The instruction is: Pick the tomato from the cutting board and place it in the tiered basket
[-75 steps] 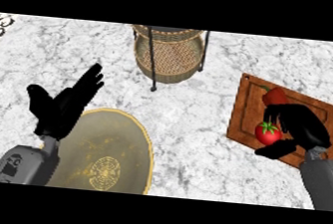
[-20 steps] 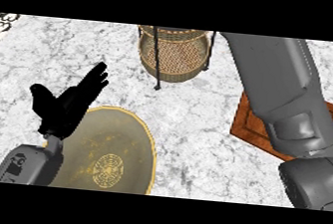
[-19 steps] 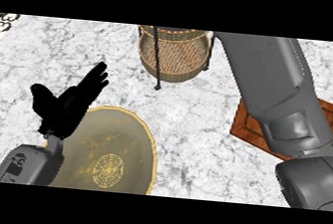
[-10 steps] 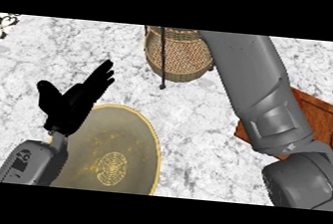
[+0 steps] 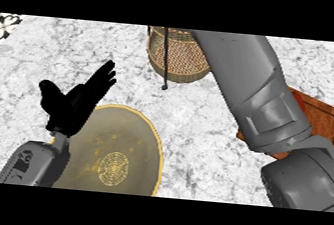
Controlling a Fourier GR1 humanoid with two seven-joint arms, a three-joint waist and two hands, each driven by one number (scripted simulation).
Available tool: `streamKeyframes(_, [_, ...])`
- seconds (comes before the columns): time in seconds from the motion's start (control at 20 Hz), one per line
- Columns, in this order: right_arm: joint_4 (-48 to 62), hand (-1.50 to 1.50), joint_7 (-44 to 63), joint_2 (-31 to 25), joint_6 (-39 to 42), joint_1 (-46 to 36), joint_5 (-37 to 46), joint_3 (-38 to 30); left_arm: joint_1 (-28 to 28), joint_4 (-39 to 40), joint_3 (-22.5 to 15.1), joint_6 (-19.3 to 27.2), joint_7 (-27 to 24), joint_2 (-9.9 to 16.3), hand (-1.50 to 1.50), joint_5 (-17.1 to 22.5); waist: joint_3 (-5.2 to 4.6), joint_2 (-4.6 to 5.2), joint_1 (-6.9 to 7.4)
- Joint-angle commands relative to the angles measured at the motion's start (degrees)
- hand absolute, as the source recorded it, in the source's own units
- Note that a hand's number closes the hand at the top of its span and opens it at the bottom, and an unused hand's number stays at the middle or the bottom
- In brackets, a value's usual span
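Left hand (image 5: 73, 101), fingers straight and together, rests at centre left above the gold plate (image 5: 126, 146). Right forearm (image 5: 257, 92) crosses the tiered basket (image 5: 176, 60) at top centre; its fingers cannot be seen.

I found no legible text, label, brand or number anywhere; the plate (image 5: 118, 153) carried only a gold ornament.

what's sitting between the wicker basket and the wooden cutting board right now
In the head view, the robot's grey right forearm crosses between the woven wicker tiered basket and the reddish-brown wooden cutting board, covering the counter there; nothing else shows.
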Motion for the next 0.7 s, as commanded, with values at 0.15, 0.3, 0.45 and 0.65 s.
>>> streamKeyframes(0.15, [0.32,-1.50,3.25,-1.97,-8.42,-2.40,-4.57,-6.33,-0.10,3.61,0.66,1.42,-0.84,-1.66,0.00,-0.33,-0.34,-0.16,-3.24])
streamKeyframes(0.3, [2.36,-1.50,5.85,-7.75,-7.04,-0.89,-4.01,-6.58,2.87,2.07,1.37,-0.38,-1.07,-0.17,0.00,1.52,-0.34,-0.34,-3.47])
streamKeyframes(0.45, [2.39,-1.50,-0.04,-12.04,-0.58,7.27,-3.84,-5.91,3.90,-0.42,2.23,-1.25,-0.32,1.78,0.00,1.83,-0.23,-0.63,-4.33])
streamKeyframes(0.65, [1.27,-1.50,-0.51,-19.92,11.88,8.73,-5.53,-6.43,4.97,2.04,0.60,0.31,-2.54,-0.60,0.00,-0.32,-0.23,-0.83,-5.34])
